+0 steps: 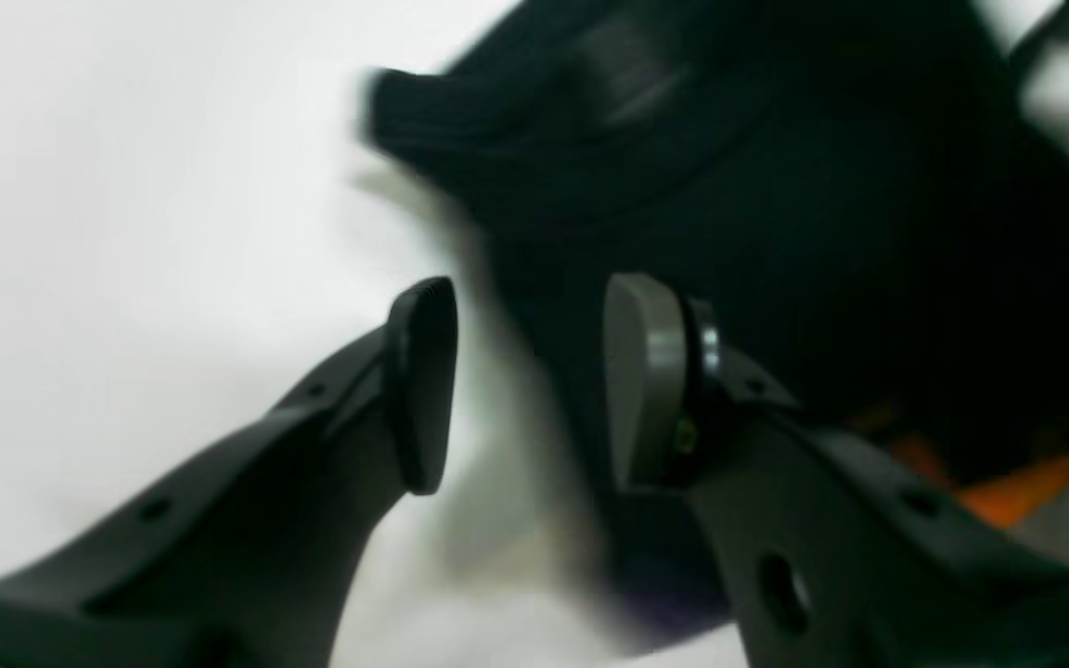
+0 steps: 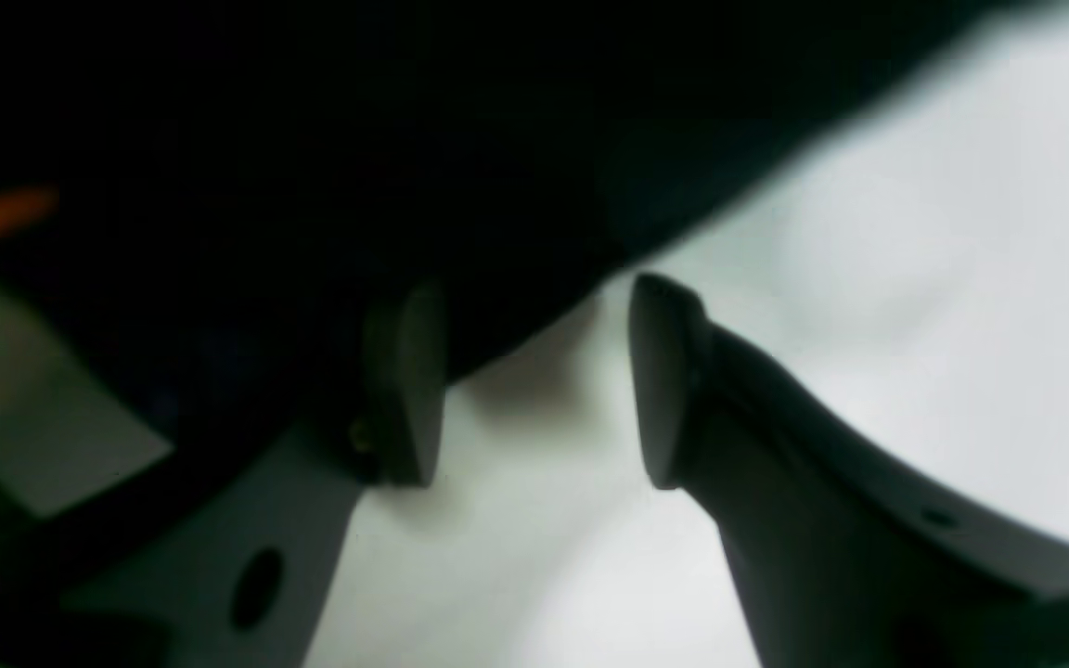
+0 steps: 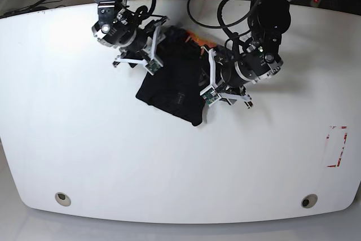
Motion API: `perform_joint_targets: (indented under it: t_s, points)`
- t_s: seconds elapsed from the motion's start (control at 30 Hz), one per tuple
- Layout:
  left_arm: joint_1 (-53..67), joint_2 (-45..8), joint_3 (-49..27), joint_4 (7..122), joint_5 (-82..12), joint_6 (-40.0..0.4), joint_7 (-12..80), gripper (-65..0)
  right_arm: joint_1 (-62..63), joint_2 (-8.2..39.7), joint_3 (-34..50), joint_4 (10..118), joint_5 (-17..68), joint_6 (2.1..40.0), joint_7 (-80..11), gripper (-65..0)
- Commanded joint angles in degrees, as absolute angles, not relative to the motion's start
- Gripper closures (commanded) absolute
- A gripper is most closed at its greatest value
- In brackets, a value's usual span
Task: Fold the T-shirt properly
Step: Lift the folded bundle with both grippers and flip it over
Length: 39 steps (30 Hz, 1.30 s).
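Observation:
The black T-shirt (image 3: 172, 80) lies folded into a compact shape at the table's middle back, with a bit of its orange print (image 3: 194, 39) showing at the far edge. In the left wrist view my left gripper (image 1: 530, 380) is open, low at the shirt's (image 1: 776, 186) edge, with cloth to the right of its fingers and orange print (image 1: 1008, 492) behind them. My right gripper (image 2: 534, 385) is open at the opposite edge. The shirt (image 2: 312, 139) covers the area beside its left finger (image 2: 405, 390), and bare table lies between the fingers. Both wrist views are blurred.
The white table (image 3: 84, 139) spreads around the shirt. A red-outlined mark (image 3: 337, 146) is at the right edge. Two round holes (image 3: 63, 198) (image 3: 307, 201) sit near the front edge. Cables hang behind both arms at the back.

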<state>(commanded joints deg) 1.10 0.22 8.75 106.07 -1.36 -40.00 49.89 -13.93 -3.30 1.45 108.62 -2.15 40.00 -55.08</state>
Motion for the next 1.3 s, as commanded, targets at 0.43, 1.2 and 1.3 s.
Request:
perform_joint_targets:
  t_s: [0.43,1.2,1.3]
  points:
    - [4.79,1.54,12.35,104.48,-1.63,-32.75,49.54,-48.8,-12.18,-2.95,8.40,108.53,-1.63,40.00,-55.16,-29.2]
    - [7.25,-4.79,3.03,85.58,-1.63,-25.27,42.15,-47.1,-9.45,-2.77,8.57,108.53,-1.89,40.00,-55.16,-29.2]
    - [7.25,-7.08,-1.89,84.00,-1.71,-25.27,42.15,-47.1,-9.45,-2.77,8.57,108.53,-1.98,40.00,-55.16,-29.2]
